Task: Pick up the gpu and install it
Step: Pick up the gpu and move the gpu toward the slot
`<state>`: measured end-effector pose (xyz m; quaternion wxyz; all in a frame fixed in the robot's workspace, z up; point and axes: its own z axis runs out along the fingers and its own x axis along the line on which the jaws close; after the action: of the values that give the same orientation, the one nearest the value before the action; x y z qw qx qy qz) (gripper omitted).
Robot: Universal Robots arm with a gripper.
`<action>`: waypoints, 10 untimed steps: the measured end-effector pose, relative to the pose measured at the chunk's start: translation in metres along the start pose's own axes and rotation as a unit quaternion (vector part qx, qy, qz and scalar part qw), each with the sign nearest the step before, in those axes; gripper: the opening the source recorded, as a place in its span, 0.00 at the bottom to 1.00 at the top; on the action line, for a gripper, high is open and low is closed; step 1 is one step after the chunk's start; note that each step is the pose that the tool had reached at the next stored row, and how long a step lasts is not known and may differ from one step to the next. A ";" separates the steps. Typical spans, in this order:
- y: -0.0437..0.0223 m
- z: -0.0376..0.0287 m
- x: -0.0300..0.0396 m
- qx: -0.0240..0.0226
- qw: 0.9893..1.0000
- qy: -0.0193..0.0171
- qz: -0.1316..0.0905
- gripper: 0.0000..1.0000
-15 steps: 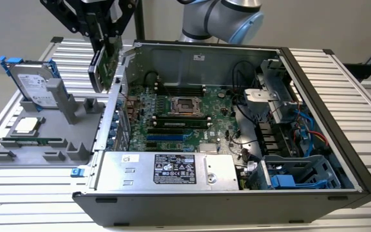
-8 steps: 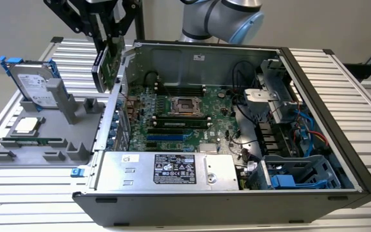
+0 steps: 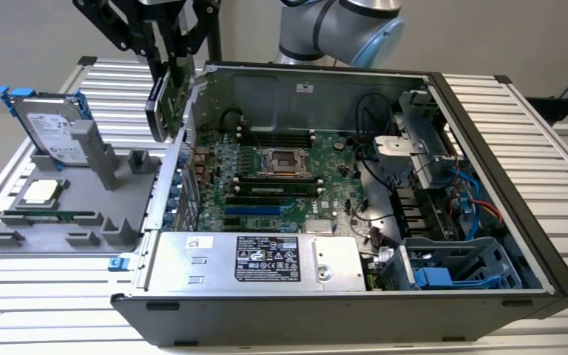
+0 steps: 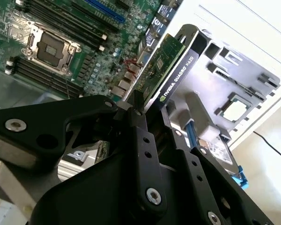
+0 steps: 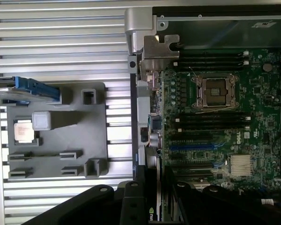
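The gpu, a flat green circuit-board card with a black cooler face, hung edge-down in the upper left of the exterior view. The jaws of the black gripper were clamped on it above the left wall of the open grey metal computer case. Pickup looked done. Seating it on the green motherboard was left, since the card was clear of the board. At left, a grey moulded holder tray carried a silver, blue-framed hard drive. All sat on a ribbed pale metal tabletop before a plain grey wall.
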<state>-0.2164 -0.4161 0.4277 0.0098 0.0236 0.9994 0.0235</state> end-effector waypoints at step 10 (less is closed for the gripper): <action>0.0003 0.0001 -0.0055 0.000 1.000 0.000 0.000 0.00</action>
<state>-0.2109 -0.4161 0.4278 0.0098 0.0236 0.9994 0.0235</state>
